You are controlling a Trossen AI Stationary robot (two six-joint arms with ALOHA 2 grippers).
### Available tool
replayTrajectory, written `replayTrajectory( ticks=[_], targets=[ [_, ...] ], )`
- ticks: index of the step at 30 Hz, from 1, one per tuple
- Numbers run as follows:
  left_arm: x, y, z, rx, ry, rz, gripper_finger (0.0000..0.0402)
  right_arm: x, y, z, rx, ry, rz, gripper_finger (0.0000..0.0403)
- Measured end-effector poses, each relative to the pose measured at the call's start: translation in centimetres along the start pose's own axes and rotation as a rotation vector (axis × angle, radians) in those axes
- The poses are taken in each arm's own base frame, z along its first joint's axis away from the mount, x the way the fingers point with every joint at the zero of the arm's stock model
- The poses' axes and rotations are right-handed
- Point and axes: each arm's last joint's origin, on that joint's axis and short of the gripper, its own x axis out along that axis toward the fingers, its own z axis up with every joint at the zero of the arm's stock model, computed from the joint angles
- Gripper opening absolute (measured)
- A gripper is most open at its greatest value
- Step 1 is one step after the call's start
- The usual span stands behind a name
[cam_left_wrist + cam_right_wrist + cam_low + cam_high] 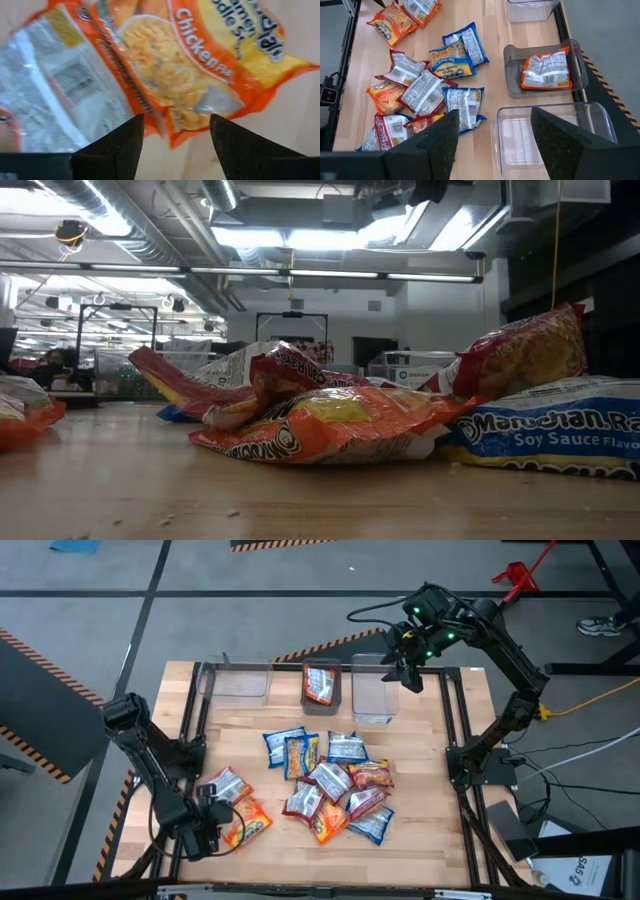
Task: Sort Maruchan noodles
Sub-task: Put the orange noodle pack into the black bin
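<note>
Orange chicken packet lies flat at the bench's 7 o'clock corner, a silver-backed packet overlapping it at one side. Left end effector is lowered over its edge, fingers spread, nothing pinched. The main pile of packets is scattered mid-bench. One orange packet is seen inside the middle bin at 12 o'clock. Right end effector is held above the right-hand bin, fingers spread, empty.
</note>
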Motion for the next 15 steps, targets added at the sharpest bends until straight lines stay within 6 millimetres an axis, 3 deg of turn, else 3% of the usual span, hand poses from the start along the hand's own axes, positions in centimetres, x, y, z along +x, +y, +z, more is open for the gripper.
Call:
replayTrajectory(
  ticks=[7,15],
  targets=[
    [0.1,-0.5,0.1,-0.017,-0.025,-0.042,0.0220,0.0,0.0,0.0,0.018,-0.001,0.000,0.0234],
    [2.4,-0.4,-0.7,-0.017,0.041,-0.045,0.0220,0.0,0.0,0.0,0.026,-0.001,-0.002,0.0234]
  ],
)
